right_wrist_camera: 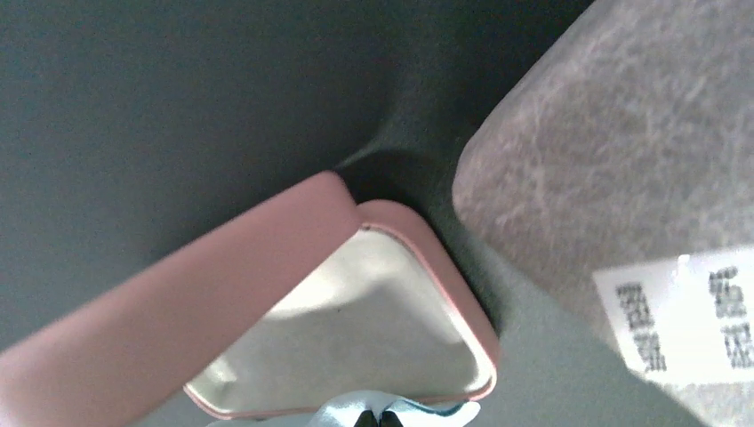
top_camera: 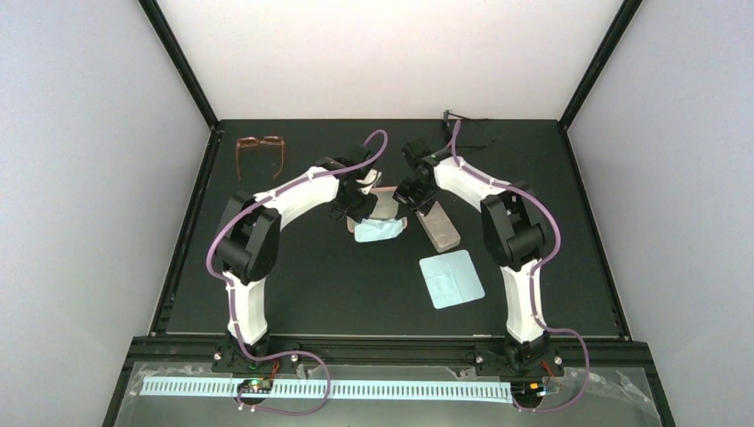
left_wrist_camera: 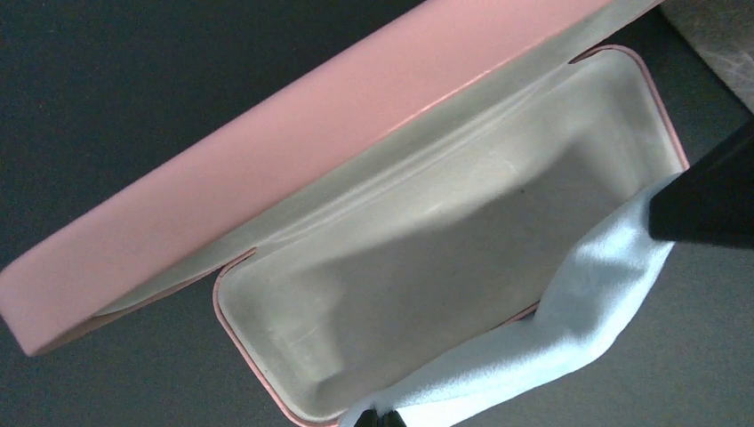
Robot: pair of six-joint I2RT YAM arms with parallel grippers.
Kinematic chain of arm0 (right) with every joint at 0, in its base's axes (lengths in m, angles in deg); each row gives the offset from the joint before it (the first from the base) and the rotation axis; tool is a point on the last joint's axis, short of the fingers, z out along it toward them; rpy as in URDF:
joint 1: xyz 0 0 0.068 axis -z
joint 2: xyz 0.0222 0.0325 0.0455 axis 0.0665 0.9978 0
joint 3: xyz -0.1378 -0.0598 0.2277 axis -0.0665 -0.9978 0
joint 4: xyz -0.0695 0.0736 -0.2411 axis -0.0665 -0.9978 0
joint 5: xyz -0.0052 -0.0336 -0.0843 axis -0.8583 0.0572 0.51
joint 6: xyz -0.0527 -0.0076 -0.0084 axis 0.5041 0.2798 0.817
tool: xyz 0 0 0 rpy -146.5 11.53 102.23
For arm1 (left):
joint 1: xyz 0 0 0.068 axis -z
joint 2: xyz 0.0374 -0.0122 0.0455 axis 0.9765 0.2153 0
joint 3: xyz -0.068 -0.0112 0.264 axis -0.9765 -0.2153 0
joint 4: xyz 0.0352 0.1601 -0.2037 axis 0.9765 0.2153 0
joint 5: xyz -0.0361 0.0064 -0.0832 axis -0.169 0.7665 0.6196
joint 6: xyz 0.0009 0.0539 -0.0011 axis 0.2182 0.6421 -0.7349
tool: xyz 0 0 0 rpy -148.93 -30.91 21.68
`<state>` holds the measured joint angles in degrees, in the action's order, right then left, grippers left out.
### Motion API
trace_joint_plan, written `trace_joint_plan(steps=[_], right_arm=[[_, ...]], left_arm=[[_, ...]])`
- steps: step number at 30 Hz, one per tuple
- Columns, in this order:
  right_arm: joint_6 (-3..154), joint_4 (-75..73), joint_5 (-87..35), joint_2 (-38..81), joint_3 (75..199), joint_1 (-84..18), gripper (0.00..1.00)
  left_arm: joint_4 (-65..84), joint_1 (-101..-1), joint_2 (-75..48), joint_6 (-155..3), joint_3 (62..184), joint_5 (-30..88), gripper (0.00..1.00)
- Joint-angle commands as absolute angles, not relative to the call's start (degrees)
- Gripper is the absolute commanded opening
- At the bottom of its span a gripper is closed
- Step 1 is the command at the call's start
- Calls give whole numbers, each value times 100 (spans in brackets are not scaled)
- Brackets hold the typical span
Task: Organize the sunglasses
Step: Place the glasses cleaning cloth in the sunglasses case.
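The pink case (top_camera: 386,201) lies open mid-table, its cream lining empty (left_wrist_camera: 427,258). A light blue cloth (top_camera: 381,229) drapes over its near rim (left_wrist_camera: 587,285). My left gripper (top_camera: 360,212) is shut on one end of the cloth (left_wrist_camera: 387,418). My right gripper (top_camera: 411,203) is shut on the other end (right_wrist_camera: 373,420). The pink lid (right_wrist_camera: 178,329) stands raised beside it. A thin black pair of sunglasses (top_camera: 462,120) lies at the table's far edge, away from both grippers.
A grey oblong case (top_camera: 437,224) with a white label lies shut just right of the pink case (right_wrist_camera: 605,151). A second light blue cloth (top_camera: 452,278) lies flat nearer the front. Amber-framed glasses (top_camera: 260,151) sit at the far left.
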<state>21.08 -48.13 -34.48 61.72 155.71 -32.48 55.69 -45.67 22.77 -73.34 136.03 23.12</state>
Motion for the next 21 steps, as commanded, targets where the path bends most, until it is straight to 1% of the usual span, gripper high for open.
trace_joint_plan(steps=[1,21], right_arm=[[2222,-4811,-3475,6371,15734,-3115,1],[2157,-4692,-3545,6665,16037,-3038,1]], left_arm=[[5500,-4666,2421,-7346,13815,2273,1],[5517,-4786,2917,-7357,14321,2193,1]])
